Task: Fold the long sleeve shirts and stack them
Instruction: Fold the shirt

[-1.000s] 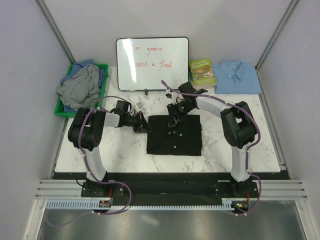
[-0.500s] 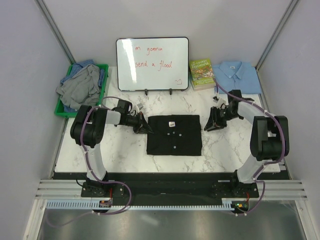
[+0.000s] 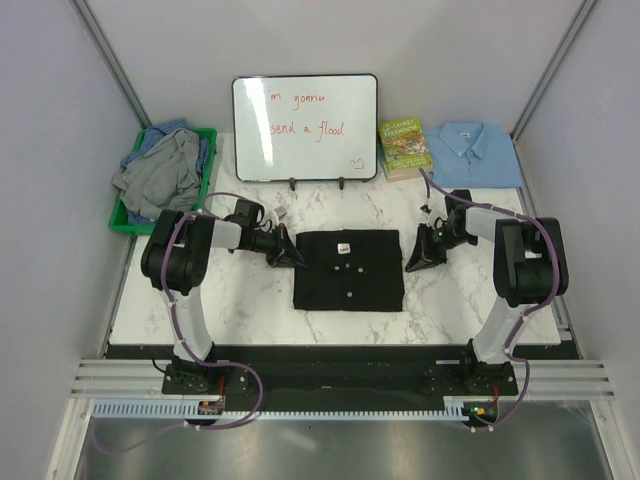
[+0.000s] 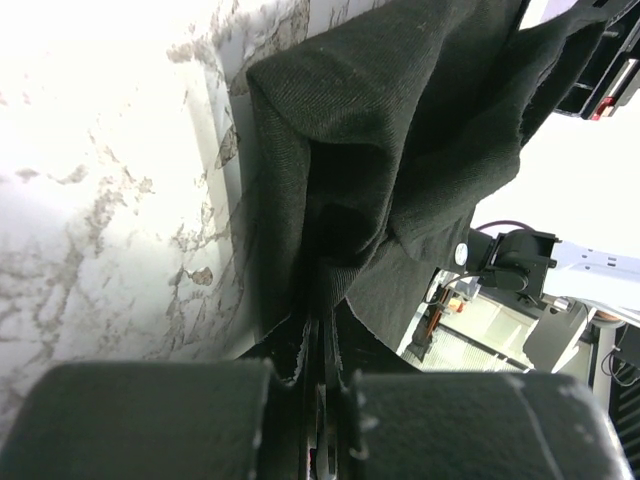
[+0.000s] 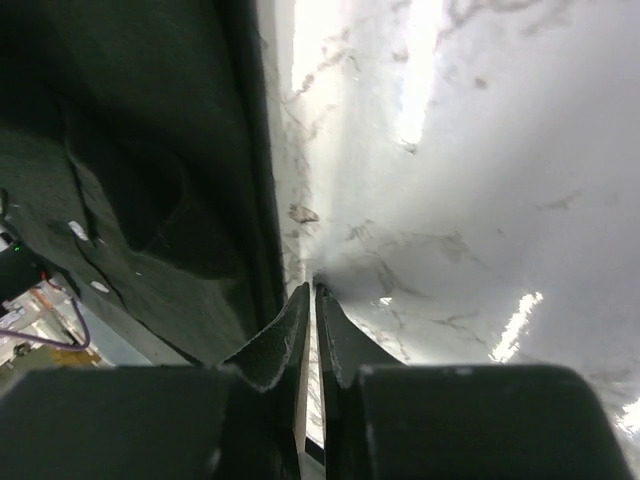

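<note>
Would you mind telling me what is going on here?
A folded black shirt lies on the table. The left gripper is shut on fabric at its left edge; the right gripper sits closed and empty beside its right edge. A folded light blue shirt lies at the back right; more shirts fill the green bin.

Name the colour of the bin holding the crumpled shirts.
The bin is green, clearest in the top external view.

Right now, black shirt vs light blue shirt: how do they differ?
The black shirt lies mid-table; the light blue shirt sits at the far right corner beside the book. The left gripper pinches the black shirt's left edge; nothing touches the light blue shirt. Both are folded into flat rectangles.
</note>
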`<state>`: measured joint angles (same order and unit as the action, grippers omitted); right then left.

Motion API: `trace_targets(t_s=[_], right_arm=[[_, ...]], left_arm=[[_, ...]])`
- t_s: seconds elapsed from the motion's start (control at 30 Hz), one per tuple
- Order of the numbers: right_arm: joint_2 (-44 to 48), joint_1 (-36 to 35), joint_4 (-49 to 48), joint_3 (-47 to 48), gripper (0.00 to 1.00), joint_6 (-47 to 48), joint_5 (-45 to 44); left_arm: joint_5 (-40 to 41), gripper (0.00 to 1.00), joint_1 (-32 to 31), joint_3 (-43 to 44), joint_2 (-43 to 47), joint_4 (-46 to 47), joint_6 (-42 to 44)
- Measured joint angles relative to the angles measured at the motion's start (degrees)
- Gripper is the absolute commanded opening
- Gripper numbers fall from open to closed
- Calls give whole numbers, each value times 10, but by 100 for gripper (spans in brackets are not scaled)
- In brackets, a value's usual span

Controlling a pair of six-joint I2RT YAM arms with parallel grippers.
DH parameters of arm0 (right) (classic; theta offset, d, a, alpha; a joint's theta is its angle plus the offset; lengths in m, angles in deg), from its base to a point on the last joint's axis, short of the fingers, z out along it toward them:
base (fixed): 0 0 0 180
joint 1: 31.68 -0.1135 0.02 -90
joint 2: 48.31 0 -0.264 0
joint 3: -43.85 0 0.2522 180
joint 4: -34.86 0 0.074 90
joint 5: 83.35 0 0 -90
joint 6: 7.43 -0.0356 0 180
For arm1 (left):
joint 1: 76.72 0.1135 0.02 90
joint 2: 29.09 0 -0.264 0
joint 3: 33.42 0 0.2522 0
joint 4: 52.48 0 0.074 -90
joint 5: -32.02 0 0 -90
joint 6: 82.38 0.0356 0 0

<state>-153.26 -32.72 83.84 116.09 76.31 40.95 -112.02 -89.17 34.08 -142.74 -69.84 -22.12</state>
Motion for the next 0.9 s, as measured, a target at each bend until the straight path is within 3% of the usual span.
trace_targets(t_s=[0.33,0.9], right_arm=[[-27,-7,-16,-6,13,1,80],[-14,-7,41,4,12,31,114]], left_arm=[[0,2,0,0,0,0,2],[-1,2,0,0,0,-1,3]])
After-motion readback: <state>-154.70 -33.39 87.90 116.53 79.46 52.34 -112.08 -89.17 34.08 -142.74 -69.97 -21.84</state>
